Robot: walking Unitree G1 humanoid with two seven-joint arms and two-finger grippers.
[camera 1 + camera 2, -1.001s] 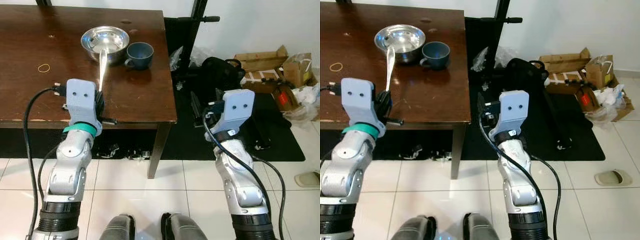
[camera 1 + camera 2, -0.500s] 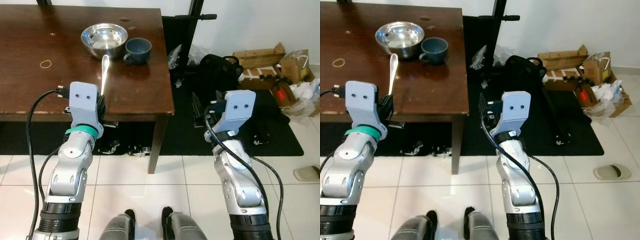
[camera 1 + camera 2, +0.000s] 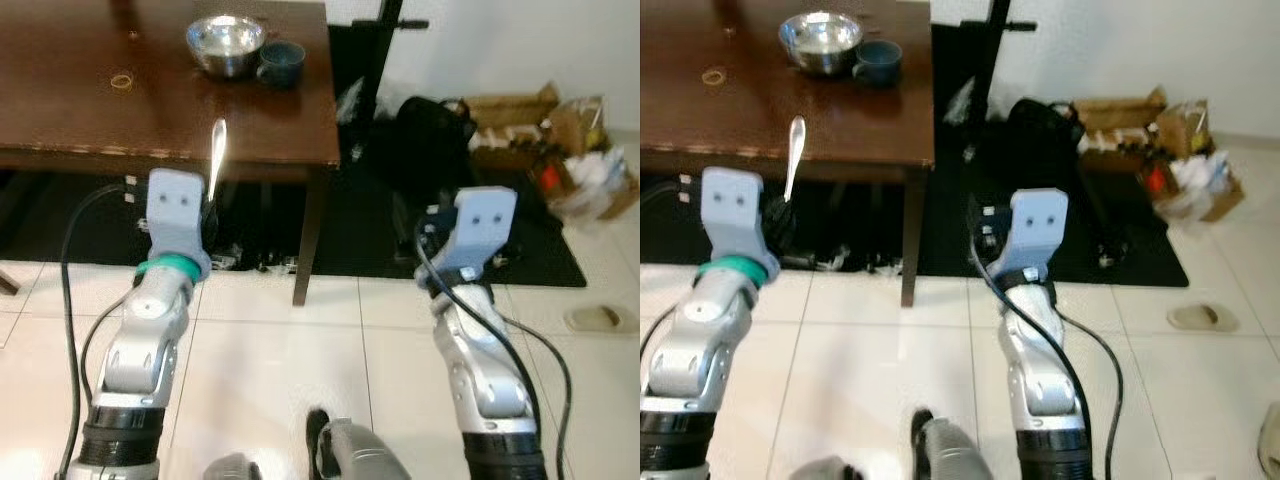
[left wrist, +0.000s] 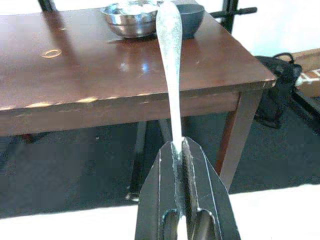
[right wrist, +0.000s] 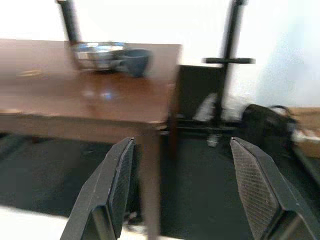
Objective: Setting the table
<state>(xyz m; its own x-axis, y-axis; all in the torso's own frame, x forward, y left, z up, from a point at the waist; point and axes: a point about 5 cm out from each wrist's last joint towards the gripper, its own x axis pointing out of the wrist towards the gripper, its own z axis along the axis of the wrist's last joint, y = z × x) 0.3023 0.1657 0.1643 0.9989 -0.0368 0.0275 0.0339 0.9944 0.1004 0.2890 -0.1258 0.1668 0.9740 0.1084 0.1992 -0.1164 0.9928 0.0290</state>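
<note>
My left gripper point(image 4: 181, 150) is shut on the handle of a metal spoon point(image 4: 169, 60), which points up and forward toward the brown wooden table point(image 3: 90, 110). The spoon point(image 3: 216, 150) hangs in front of the table's near edge, above the floor. At the table's far right stand a steel bowl point(image 3: 226, 45) and a dark blue cup point(image 3: 281, 62), side by side. A small ring point(image 3: 121, 80) lies on the tabletop to the left. My right gripper point(image 5: 182, 185) is open and empty, held right of the table over the floor.
A black mat point(image 3: 500, 250) lies right of the table with a black bag point(image 3: 440, 125) and a black stand point(image 3: 385, 40) on it. Cardboard boxes and clutter point(image 3: 540, 120) sit at the far right. A slipper point(image 3: 600, 318) lies on the white tiles.
The camera has drawn back from the table, so the table now looks farther away. The spoon stays in my left gripper, now short of the table's edge rather than over the top.
</note>
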